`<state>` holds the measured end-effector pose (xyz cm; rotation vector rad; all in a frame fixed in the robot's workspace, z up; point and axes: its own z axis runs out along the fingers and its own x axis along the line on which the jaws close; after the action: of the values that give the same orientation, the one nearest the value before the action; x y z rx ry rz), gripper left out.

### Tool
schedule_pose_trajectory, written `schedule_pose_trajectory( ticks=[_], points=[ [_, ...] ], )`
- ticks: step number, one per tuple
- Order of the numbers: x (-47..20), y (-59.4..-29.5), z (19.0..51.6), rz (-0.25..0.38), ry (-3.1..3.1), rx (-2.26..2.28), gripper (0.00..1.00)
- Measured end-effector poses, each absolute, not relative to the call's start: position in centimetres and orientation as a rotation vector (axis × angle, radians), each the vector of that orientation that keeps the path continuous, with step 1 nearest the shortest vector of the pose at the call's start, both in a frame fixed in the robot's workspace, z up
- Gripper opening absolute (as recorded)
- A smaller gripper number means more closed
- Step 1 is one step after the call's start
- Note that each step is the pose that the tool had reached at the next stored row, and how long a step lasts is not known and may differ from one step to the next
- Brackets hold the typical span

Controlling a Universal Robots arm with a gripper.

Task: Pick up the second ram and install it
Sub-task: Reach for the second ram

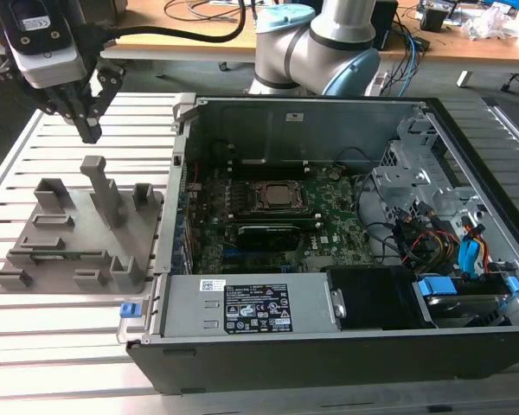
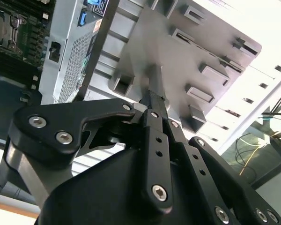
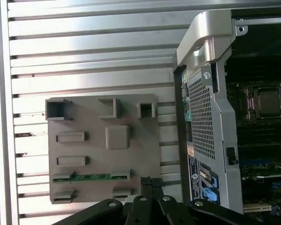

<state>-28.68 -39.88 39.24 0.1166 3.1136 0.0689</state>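
Observation:
The second ram (image 3: 91, 176) is a thin green stick lying in a slot along one edge of the grey fixture plate (image 3: 131, 159), held between two small blocks. In the exterior view the second ram (image 1: 67, 253) shows as a green strip low on the fixture plate (image 1: 125, 246), towards that view's left. My gripper (image 1: 90, 134) hangs above the plate's far side, well clear of the ram, its fingers shut with nothing between them. In both wrist views the black fingers (image 2: 152, 108) sit pressed together, and the gripper (image 3: 152, 180) tip points down at the plate.
An open computer case (image 1: 177, 112) stands to the exterior view's right of the plate, with the green motherboard (image 1: 333, 216) and processor socket (image 1: 278, 196) inside. A tall upright block (image 1: 104, 186) rises from the plate. Everything rests on a slatted metal table (image 1: 60, 337).

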Motion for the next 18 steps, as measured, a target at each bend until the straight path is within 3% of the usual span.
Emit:
schedule_pose_trajectory(
  ticks=[18],
  points=[
    [-33.2,-39.9,39.2,0.069,3.114,0.117,0.11]
  ],
)
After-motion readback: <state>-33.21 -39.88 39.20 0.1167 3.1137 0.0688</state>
